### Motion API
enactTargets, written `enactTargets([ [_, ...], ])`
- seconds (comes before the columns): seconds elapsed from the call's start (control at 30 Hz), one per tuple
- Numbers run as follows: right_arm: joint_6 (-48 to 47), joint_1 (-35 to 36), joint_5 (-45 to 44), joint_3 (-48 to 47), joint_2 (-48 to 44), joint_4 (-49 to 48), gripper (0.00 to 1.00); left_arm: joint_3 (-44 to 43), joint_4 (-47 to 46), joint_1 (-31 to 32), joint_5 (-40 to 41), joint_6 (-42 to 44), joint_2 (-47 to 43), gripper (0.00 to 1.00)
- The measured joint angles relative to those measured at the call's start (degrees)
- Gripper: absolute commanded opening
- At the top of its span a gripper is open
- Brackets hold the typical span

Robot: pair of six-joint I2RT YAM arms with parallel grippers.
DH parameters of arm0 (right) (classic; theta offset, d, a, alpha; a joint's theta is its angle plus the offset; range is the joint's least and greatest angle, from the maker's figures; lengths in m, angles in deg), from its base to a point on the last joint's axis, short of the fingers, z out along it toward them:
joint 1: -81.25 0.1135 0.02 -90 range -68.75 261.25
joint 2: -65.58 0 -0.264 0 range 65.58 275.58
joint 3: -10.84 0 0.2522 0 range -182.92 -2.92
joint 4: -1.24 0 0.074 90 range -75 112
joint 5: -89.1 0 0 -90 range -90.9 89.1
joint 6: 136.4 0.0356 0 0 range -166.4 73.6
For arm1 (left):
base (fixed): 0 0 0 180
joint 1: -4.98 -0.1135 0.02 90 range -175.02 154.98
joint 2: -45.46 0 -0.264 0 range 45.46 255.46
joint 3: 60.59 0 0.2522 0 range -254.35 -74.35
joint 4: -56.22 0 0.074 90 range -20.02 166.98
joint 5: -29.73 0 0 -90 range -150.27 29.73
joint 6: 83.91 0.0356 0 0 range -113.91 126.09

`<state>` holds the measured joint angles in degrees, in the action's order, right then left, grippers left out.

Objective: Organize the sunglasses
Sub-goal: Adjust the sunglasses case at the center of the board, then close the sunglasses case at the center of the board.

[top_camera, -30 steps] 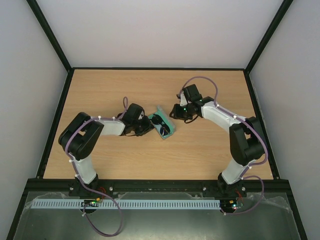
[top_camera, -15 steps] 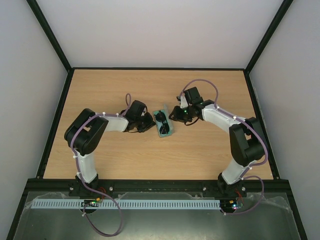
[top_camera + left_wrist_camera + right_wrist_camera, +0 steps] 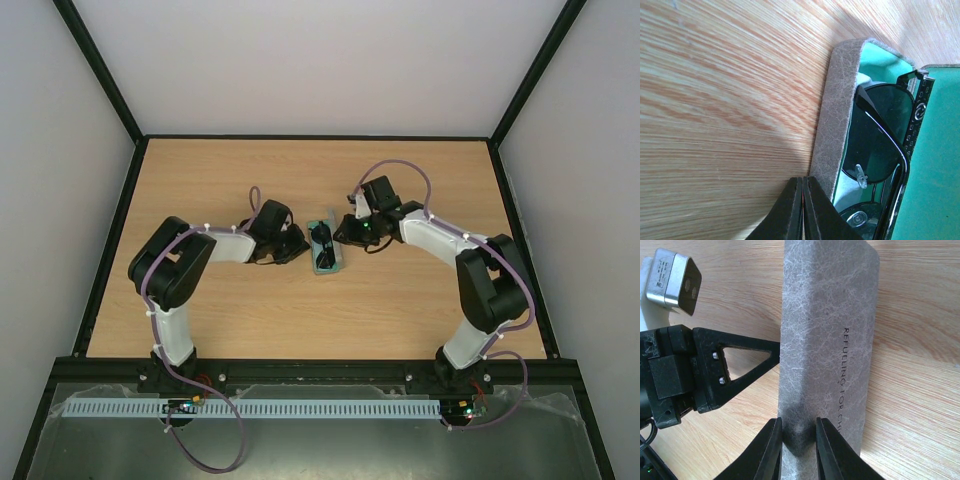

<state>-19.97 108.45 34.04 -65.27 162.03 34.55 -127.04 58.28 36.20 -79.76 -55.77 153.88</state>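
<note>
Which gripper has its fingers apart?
The right gripper: a gap shows between its fingers at the grey lid. The left gripper has them pressed together beside the case.

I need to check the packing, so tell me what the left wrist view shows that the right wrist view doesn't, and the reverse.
Only the left wrist view: the sunglasses lying on the green lining. Only the right wrist view: the grey outer face of the case with its printed lettering, and the right gripper, fingers apart, at that face. Both: the case, the shut left gripper at its side, and the wooden table.
</note>
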Motion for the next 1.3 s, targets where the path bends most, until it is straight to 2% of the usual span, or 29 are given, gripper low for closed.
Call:
enactTargets([
  [1.3, 1.0, 2.1, -1.2, -2.3, 2.3, -0.5, 0.22, 0.3, 0.3, -1.7, -0.1, 1.3, -0.4, 0.05],
])
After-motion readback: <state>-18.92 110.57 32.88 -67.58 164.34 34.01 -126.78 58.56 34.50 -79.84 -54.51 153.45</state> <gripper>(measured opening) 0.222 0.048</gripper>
